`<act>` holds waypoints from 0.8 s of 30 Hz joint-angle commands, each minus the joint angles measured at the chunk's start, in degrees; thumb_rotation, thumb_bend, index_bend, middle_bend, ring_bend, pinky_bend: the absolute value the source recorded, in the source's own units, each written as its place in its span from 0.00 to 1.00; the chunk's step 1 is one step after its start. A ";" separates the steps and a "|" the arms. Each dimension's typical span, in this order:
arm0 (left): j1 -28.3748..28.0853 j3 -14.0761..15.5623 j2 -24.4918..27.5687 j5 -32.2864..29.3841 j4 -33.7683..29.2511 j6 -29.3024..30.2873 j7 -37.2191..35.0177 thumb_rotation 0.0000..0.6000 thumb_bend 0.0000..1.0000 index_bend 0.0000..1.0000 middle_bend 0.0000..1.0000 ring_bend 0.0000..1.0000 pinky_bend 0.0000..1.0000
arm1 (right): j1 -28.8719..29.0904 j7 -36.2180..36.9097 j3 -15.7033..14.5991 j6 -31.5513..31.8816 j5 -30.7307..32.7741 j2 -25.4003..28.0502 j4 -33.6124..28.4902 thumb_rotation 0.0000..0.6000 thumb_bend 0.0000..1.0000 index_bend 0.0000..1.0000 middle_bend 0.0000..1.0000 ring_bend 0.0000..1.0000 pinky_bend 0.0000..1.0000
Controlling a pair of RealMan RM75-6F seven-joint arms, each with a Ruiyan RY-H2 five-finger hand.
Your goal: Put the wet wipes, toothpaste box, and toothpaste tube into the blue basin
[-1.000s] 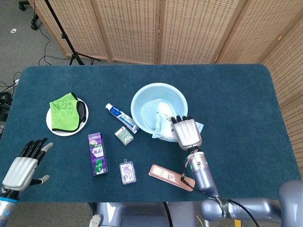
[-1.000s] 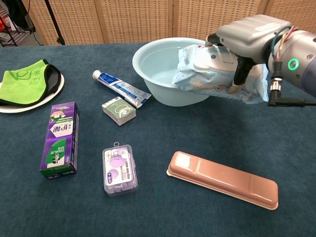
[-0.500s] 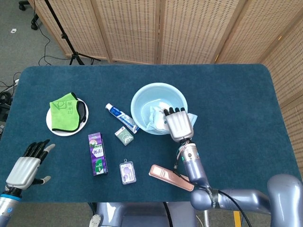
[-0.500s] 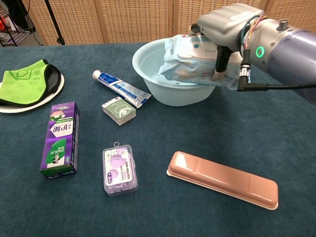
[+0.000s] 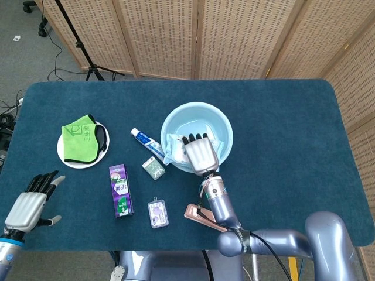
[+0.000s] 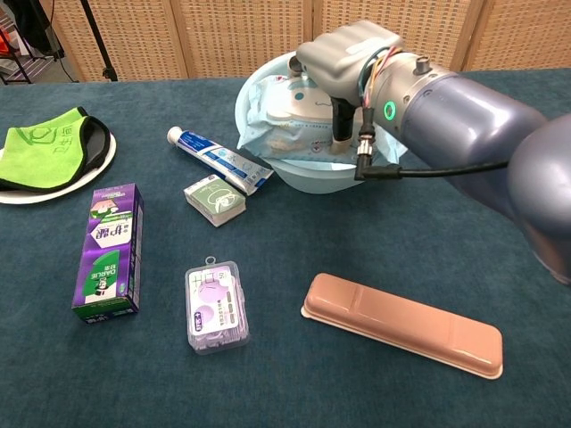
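Note:
My right hand (image 5: 200,153) (image 6: 346,55) grips the pale blue wet wipes pack (image 5: 176,148) (image 6: 281,116) over the blue basin (image 5: 220,126) (image 6: 308,176); the pack hangs across the basin's near left rim. The toothpaste tube (image 5: 150,146) (image 6: 217,159) lies just left of the basin. The purple toothpaste box (image 5: 119,190) (image 6: 111,251) lies flat further left and nearer to me. My left hand (image 5: 32,202) hovers with fingers spread and nothing in it at the table's near left corner, seen only in the head view.
A white plate (image 5: 59,148) (image 6: 53,189) with a green and black cloth stands at the left. A small green box (image 5: 154,168) (image 6: 214,198), a clear purple case (image 5: 157,212) (image 6: 215,306) and a long pink case (image 5: 202,215) (image 6: 403,324) lie in front of the basin.
My right hand has carried the wet wipes pack leftward from the basin's right rim across the bowl to its left side. The left hand has barely shifted.

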 commanded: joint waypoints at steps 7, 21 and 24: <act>-0.16 -0.08 -0.01 -0.13 0.31 -0.06 -0.51 1.00 0.13 0.00 0.00 0.00 0.00 | 0.95 1.13 -0.35 0.35 -1.10 -2.47 3.39 1.00 0.26 0.46 0.35 0.34 0.55; -0.14 -0.07 -0.24 -0.17 0.10 0.26 0.20 1.00 0.13 0.00 0.00 0.00 0.00 | 0.31 4.02 -0.54 2.06 -6.72 -0.46 1.57 1.00 0.21 0.08 0.00 0.00 0.24; -0.08 -0.02 -0.22 -0.06 0.04 0.42 0.22 1.00 0.13 0.00 0.00 0.00 0.00 | 0.14 3.69 -0.47 1.98 -6.37 -0.03 0.76 1.00 0.21 0.06 0.00 0.00 0.22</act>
